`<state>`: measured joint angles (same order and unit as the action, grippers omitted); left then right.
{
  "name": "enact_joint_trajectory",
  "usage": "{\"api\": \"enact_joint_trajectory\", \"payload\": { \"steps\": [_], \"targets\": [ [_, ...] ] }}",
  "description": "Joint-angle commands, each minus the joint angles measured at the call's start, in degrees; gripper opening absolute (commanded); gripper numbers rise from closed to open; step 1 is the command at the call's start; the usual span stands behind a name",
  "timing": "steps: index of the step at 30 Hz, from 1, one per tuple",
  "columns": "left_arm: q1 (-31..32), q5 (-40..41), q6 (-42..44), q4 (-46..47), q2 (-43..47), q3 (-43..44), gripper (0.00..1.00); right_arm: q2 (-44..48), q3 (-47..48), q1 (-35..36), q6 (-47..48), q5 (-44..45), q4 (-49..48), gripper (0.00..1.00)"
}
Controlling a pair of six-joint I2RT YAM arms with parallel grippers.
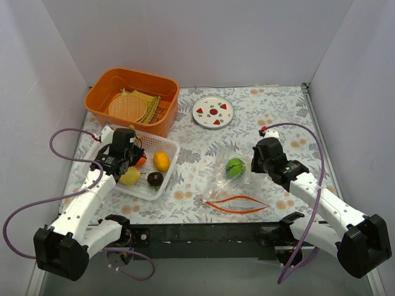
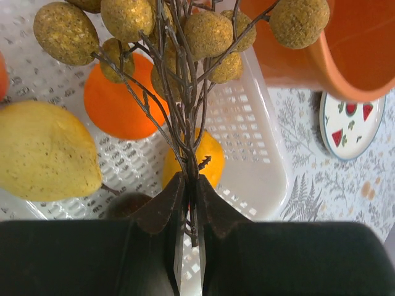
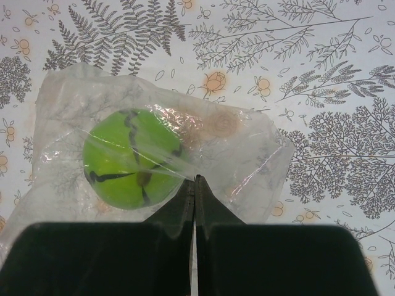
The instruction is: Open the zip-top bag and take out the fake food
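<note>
The clear zip-top bag (image 1: 227,182) lies on the flowered table with its red-orange zip strip (image 1: 234,205) open toward the front. A green ball (image 1: 235,167) is inside it, also seen in the right wrist view (image 3: 126,161). My right gripper (image 3: 195,182) is shut on the bag's plastic (image 3: 247,145) just beside the ball. My left gripper (image 2: 191,185) is shut on the stem of a twig of tan nut-like balls (image 2: 207,34), held over the white mesh basket (image 2: 253,135). In the basket lie a yellow lemon (image 2: 43,151), orange fruits (image 2: 117,105) and a dark fruit (image 2: 126,203).
An orange bin (image 1: 133,98) holding a woven tan mat (image 1: 123,106) stands at the back left, right behind the basket (image 1: 171,161). A white plate with painted red fruit (image 1: 213,112) sits at the back middle. Grey walls close off three sides.
</note>
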<state>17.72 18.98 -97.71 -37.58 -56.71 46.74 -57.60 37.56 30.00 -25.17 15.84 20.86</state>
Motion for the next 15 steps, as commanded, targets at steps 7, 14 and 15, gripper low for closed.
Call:
{"api": "enact_joint_trajectory", "payload": {
  "steps": [7,14,15],
  "targets": [
    [-10.41,-3.14,1.64,3.48,-6.30,4.58,0.07,0.74,0.49,-0.20,0.91,-0.89,-0.65,0.01],
    [-14.37,-6.24,5.77,4.89,-9.65,5.46,0.71,0.65,0.67,-0.20,1.17,-0.89,-0.56,0.01],
    [-14.29,-6.76,6.82,5.15,-9.39,5.47,0.75,0.74,0.67,-0.20,1.35,-0.98,-0.56,0.01]
  ]
}}
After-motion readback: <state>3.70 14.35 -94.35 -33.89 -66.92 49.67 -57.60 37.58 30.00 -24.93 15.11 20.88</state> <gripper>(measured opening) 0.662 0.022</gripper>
